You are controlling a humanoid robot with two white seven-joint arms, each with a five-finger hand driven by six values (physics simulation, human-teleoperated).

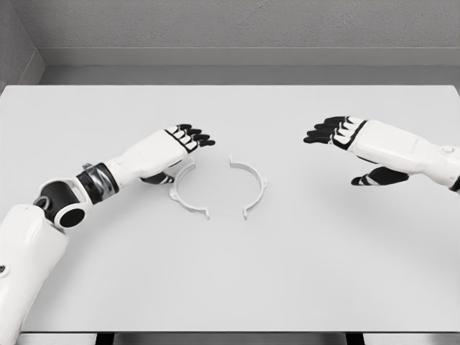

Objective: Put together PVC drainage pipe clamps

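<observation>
2 white half-ring clamp pieces lie flat on the white surface, near its middle. The left clamp half curves with its bulge toward the left, and the right clamp half curves with its bulge toward the right, so their open sides face each other like a pair of brackets. They lie near each other but apart, with a gap between their upper ends and another between their lower ends. Each piece has small tabs turned outward at its ends.

The left hand comes in from the lower left, its white forearm stretched over the surface. Its dark fingers are extended and relaxed, grasping nothing. The fingertips sit just above and slightly to the right of the upper end of the left clamp half, and the heel of the hand lies to the left of that piece. Whether the hand touches the piece cannot be told from the head view. A dark thumb shows beneath the palm, just beside the outer edge of the ring.

The right hand comes in from the right edge. Its dark fingers are spread and released, pointing left, holding nothing. It sits well apart from the right clamp half, up and to the right of it, with bare surface between them. Its thumb hangs lower, below the palm.

Behind the surface runs a grey wall.
</observation>
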